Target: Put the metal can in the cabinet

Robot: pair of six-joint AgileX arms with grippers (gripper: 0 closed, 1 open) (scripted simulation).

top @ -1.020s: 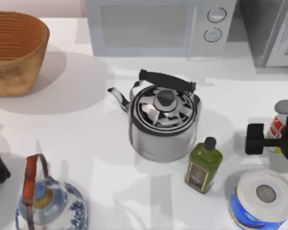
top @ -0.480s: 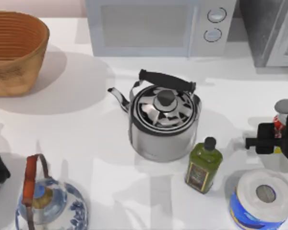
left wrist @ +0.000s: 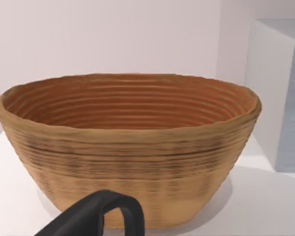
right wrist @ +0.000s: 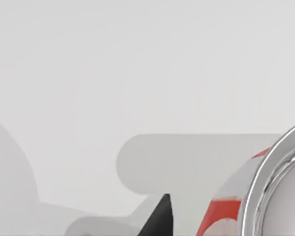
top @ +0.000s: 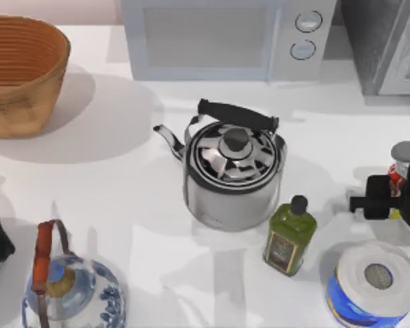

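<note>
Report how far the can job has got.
Done: the right gripper has reached the metal can at the table's right edge, beside the paper roll. In hand: it sits against the can, which stands on the table, unlifted. Left: lifting the can and placing it in the cabinet at back right. The left arm is parked at the left edge.

Can: metal can (right wrist: 273, 189), silver rim, red-and-white side, close up.
Fingertip: dark tip (right wrist: 160, 216) just beside it.
Surface: white table (right wrist: 137, 73).
</note>
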